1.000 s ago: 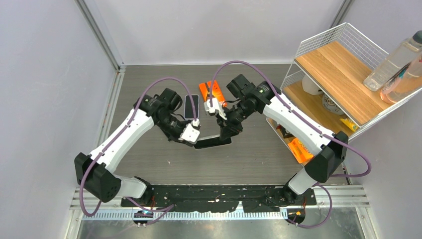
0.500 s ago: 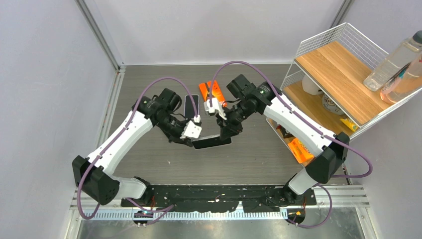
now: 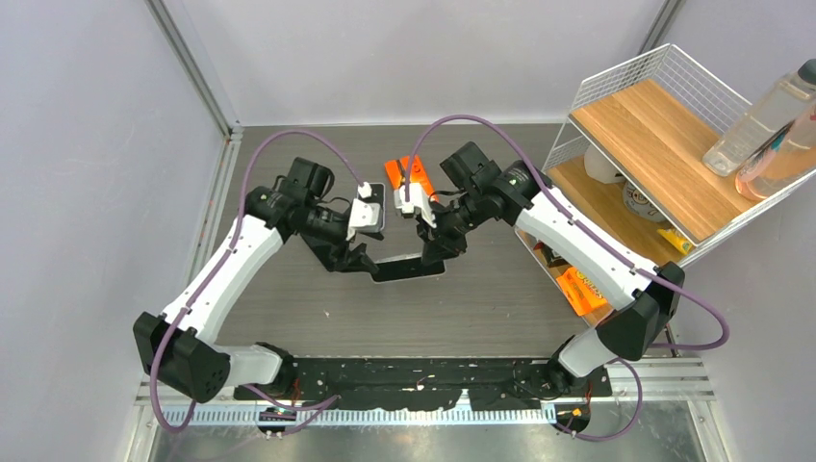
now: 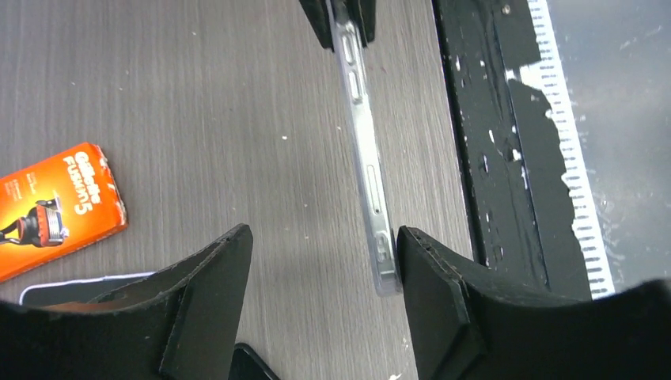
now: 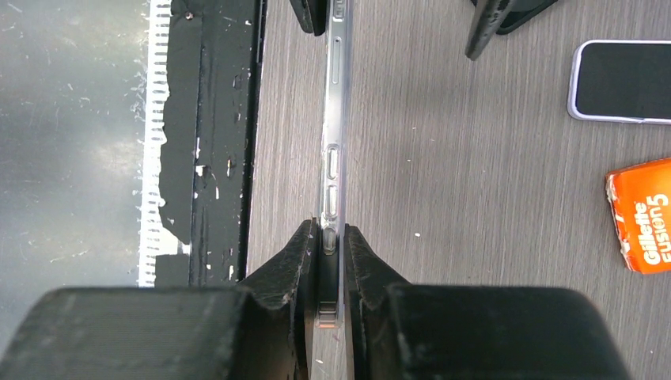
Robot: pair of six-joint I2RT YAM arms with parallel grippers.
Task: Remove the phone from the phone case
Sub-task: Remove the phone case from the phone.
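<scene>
The phone in its clear phone case (image 3: 409, 269) hangs level above the table's middle, seen edge-on in both wrist views (image 4: 365, 166) (image 5: 332, 134). My right gripper (image 3: 435, 257) (image 5: 331, 249) is shut on its right end, both fingers pressed flat on the case's faces. At the other end my left gripper (image 3: 363, 263) (image 4: 324, 265) stands open. The case's tip lies between its fingers, close against the right finger (image 4: 435, 301), with a wide gap to the left finger (image 4: 210, 305).
A second phone in a pale case (image 3: 370, 206) (image 5: 623, 79) lies on the table behind, partly under my left wrist. An orange Gillette box (image 3: 404, 174) (image 4: 55, 206) (image 5: 642, 226) sits beside it. A wire shelf (image 3: 664, 125) with bottles (image 3: 770, 115) stands at the right.
My left gripper has opened and let go of the phone case's left end, and its wrist has swung up and back. The right gripper still holds the other end.
</scene>
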